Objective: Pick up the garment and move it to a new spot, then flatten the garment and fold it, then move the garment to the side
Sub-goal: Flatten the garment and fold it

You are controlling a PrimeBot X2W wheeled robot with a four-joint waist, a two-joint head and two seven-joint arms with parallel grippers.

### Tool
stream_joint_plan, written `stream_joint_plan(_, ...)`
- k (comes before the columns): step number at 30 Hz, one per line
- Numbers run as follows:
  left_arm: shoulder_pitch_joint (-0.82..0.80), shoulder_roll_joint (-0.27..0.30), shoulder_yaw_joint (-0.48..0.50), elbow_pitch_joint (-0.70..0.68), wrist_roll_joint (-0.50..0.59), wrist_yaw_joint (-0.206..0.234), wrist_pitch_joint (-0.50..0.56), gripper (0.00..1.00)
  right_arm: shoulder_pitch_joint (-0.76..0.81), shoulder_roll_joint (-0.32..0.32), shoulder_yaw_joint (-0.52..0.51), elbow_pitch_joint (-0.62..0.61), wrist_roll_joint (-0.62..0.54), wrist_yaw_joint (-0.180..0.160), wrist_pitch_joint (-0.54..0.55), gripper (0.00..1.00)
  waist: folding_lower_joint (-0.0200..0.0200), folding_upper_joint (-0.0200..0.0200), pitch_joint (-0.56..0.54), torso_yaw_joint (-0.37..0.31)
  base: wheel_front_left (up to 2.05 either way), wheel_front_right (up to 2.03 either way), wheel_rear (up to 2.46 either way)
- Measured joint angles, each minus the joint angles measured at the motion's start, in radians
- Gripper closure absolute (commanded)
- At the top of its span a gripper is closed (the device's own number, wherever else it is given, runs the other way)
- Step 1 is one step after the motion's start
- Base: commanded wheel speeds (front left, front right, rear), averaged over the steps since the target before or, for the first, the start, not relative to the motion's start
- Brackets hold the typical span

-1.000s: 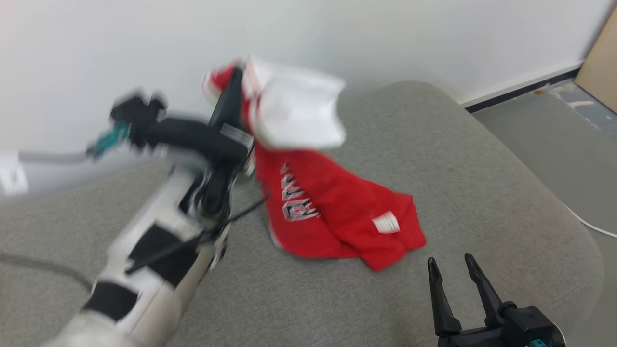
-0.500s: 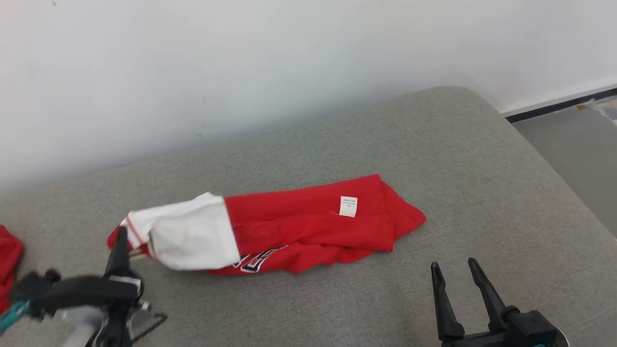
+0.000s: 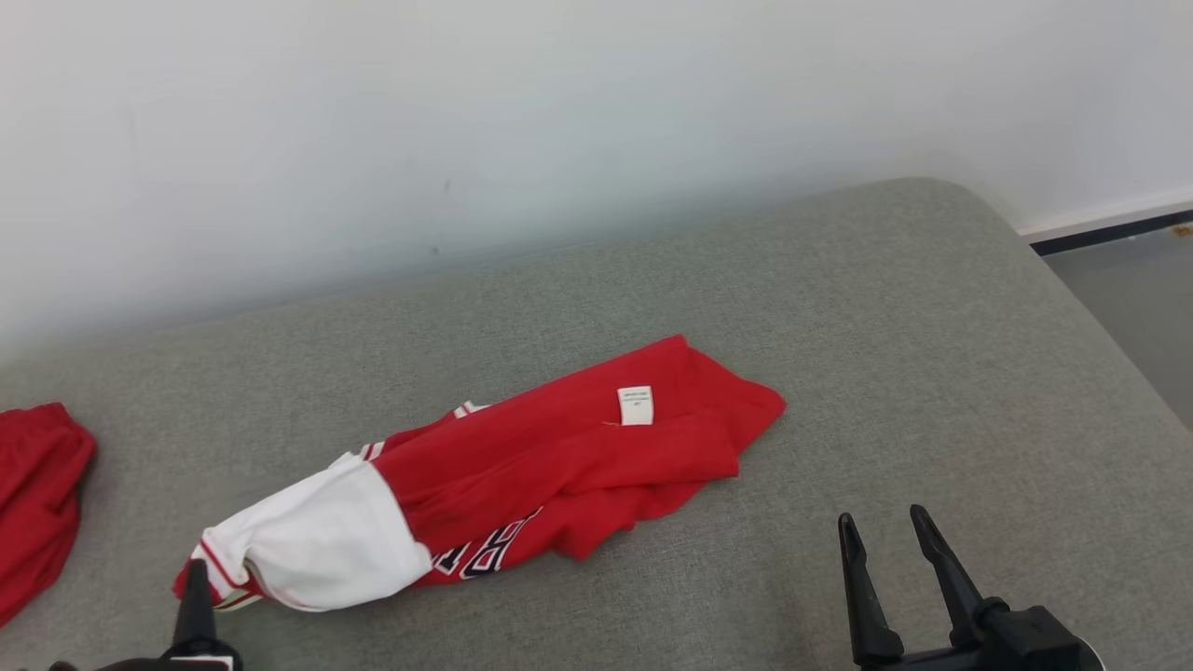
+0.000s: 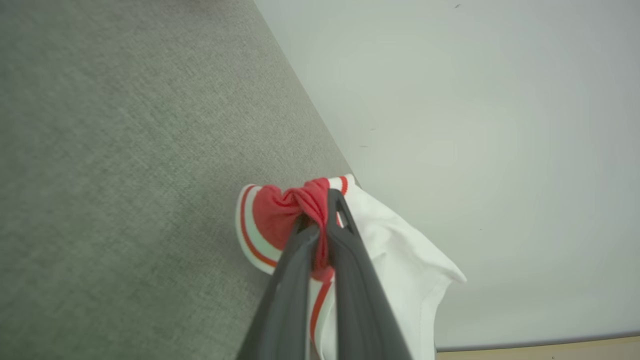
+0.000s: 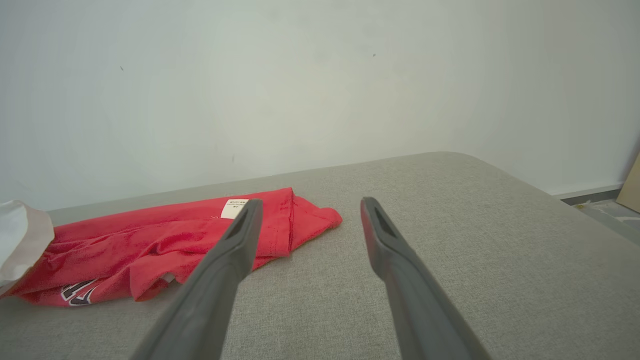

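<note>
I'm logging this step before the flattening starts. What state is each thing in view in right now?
garment, crumpled, lying on the grey cushion, not flattened.
left gripper, shut on the garment's sleeve cuff.
right gripper, open, empty, apart from the garment.
white label, exposed, facing up.
second red cloth, lying loose at the cushion's left, untouched.
</note>
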Motion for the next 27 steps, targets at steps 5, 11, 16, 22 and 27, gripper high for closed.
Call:
stream_joint_plan(5, 0.028, -0.003, 0.053, -0.021, 0.042, 0.015, 0.000, 0.00, 0.008, -0.003, -0.002, 0.002, 0.000, 0.000, 0.000, 0.00, 0.0000, 0.0000, -0.004, 0.011, 0.00, 0.00, 0.00)
stream_joint_plan(11, 0.089, -0.021, 0.157, -0.103, 0.306, 0.067, -0.001, 0.00, 0.009, -0.003, -0.007, 0.006, 0.000, 0.000, 0.000, 0.00, 0.0001, 0.0000, -0.016, 0.022, 0.00, 0.00, 0.00)
stream_joint_plan(16, 0.198, -0.096, 0.260, -0.273, 0.655, 0.088, -0.001, 0.00, 0.013, -0.003, -0.013, 0.010, 0.007, 0.000, 0.000, 0.00, 0.0000, 0.0001, -0.039, 0.036, 0.00, 0.00, 0.00)
stream_joint_plan(22, 0.289, -0.175, 0.290, -0.401, 0.938, 0.065, -0.001, 0.00, 0.015, -0.011, -0.008, 0.007, 0.015, 0.000, 0.000, 0.00, 0.0000, 0.0001, -0.058, 0.062, 0.00, 0.00, 0.00)
stream_joint_plan(27, 0.344, -0.209, 0.307, -0.462, 1.146, 0.049, -0.001, 0.00, 0.025, -0.014, -0.005, 0.007, 0.024, 0.000, 0.000, 0.00, 0.0000, 0.0000, -0.077, 0.084, 0.00, 0.00, 0.00)
